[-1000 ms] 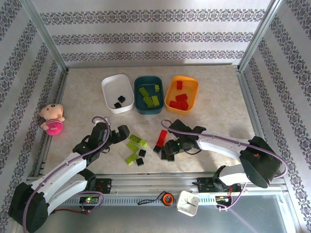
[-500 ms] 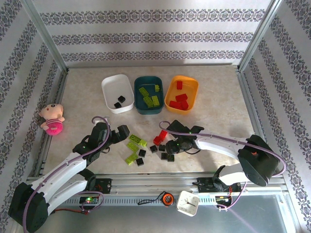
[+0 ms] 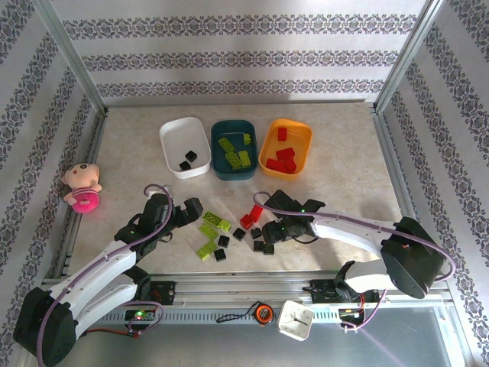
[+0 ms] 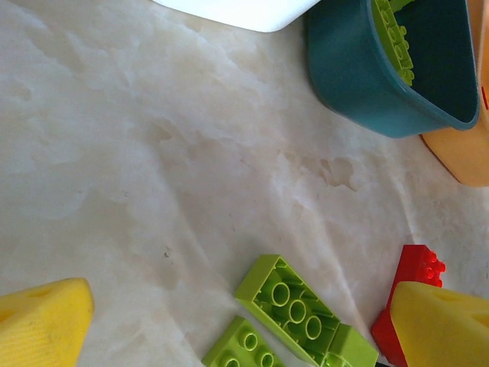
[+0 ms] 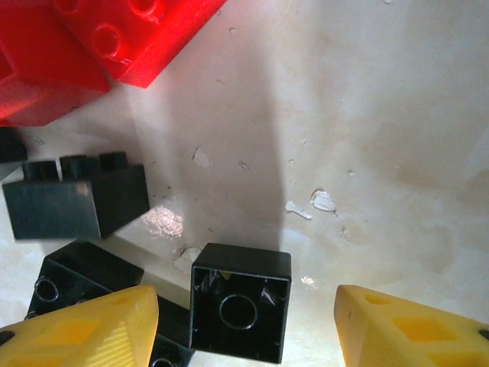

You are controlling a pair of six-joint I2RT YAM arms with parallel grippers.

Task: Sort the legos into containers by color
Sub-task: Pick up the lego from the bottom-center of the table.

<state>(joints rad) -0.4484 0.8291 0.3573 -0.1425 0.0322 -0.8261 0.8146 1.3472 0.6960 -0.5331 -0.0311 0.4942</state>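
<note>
Three containers stand in a row at the back: white (image 3: pixel 183 141), dark teal (image 3: pixel 234 150) and orange (image 3: pixel 286 147). Loose legos lie near the front. My left gripper (image 3: pixel 191 211) is open, and an upturned lime green brick (image 4: pixel 294 304) lies between its fingers (image 4: pixel 46 325), with a red brick (image 4: pixel 411 294) by the right one. My right gripper (image 3: pixel 271 229) hangs open low over a black cluster. An upturned black brick (image 5: pixel 241 310) sits between its fingers (image 5: pixel 412 329), with a gap on the right side. A red brick (image 5: pixel 114 34) lies just beyond it.
A pink-and-cream doll (image 3: pixel 82 187) lies at the left edge. More lime bricks (image 3: pixel 208 239) and black bricks (image 3: pixel 221 248) are scattered between the two grippers. Metal frame rails run along both sides and the front of the table.
My right gripper has moved slightly right, away from the red brick, and its jaws have widened over the black bricks. The left arm has not moved.
</note>
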